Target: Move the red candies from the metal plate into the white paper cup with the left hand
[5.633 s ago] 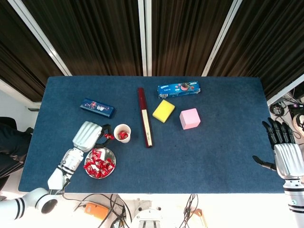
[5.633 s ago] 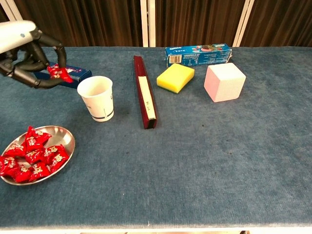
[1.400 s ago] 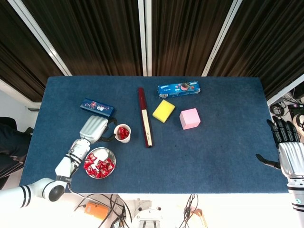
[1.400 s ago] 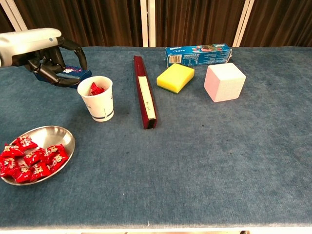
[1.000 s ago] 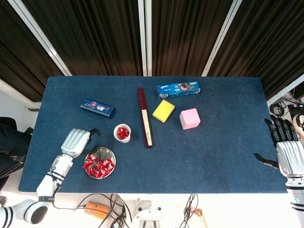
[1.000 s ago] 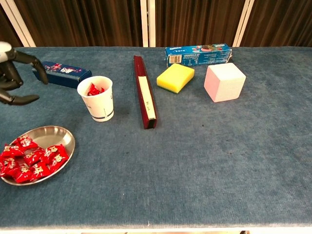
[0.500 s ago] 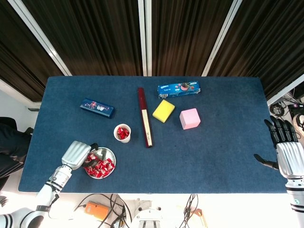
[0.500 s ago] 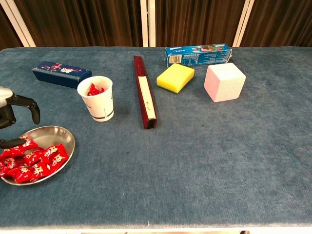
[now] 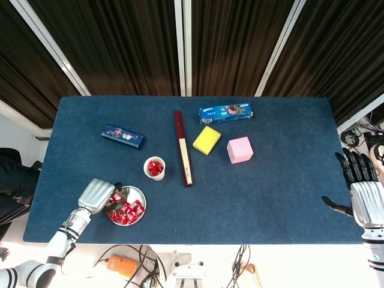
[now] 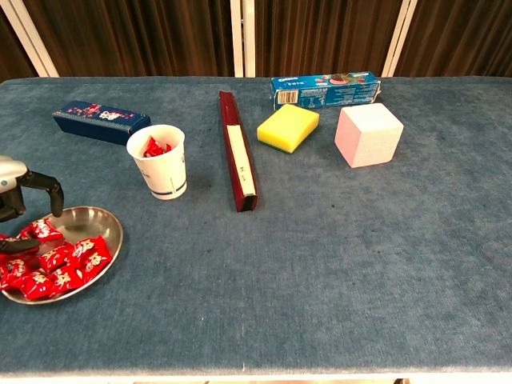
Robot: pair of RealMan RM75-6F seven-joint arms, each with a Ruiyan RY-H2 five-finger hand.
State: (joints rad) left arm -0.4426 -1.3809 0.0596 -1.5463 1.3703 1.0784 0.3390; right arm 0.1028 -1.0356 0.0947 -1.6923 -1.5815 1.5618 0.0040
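Observation:
A metal plate with several red candies sits at the table's front left. The white paper cup stands just behind and right of it, with red candies inside. My left hand hovers over the plate's left side, fingers apart and curved down onto the candies; I see nothing pinched. My right hand is off the table's right edge, fingers spread, holding nothing.
A dark blue box lies behind the cup. A long maroon box runs right of the cup. Further right are a yellow sponge, a pink cube and a blue cookie box.
My left hand carried a candy to the cup and let it go there, then drew back toward the front and lowered onto the plate's candies. The right hand barely moved.

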